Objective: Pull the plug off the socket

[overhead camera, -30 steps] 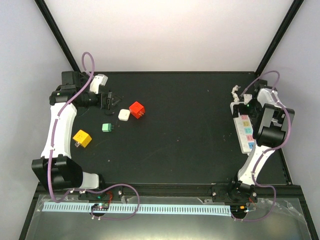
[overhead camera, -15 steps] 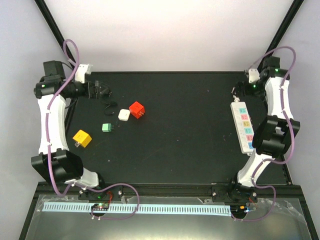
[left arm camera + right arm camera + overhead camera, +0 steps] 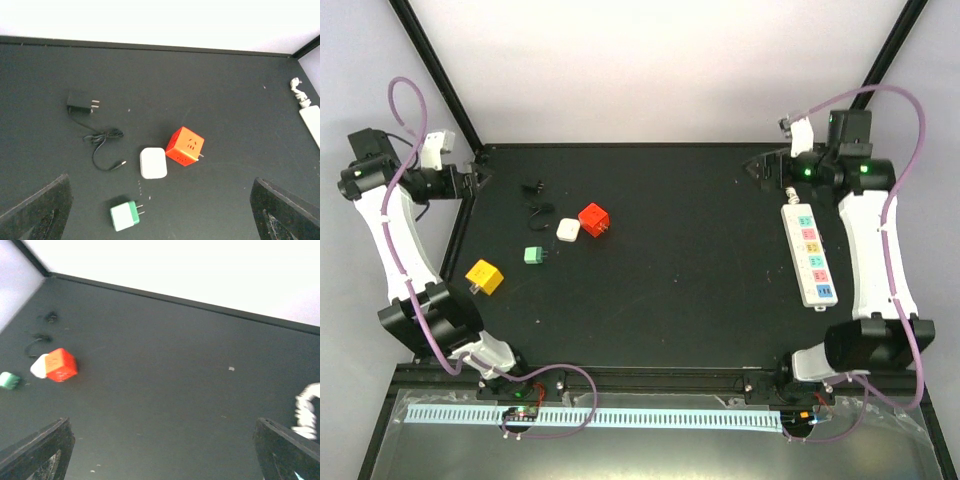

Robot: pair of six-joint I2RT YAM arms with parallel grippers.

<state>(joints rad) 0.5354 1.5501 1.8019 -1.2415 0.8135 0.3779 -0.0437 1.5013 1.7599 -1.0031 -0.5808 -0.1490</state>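
Lying on counter (image 3: 670,300): socket (image 3: 808,252)
Socket writing: too small to read
Left tool (image 3: 472,178): jaws apart
Right tool (image 3: 765,170): jaws apart

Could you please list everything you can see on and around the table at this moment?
power strip: one, white with coloured outlet faces, along the table's right side, nothing plugged in
cord: one, white, short, bundled at the strip's far end
red cube plug: one, red-orange, left of centre
white plug: one, white, close beside the red cube
green plug: one, green and white, nearer than the white plug
yellow cube plug: one, yellow, near the left edge
black charger: one, black with a thin cable, far left
table: one, black
left gripper: one, black, open and empty, at the far left corner
right gripper: one, black, open and empty, at the far right
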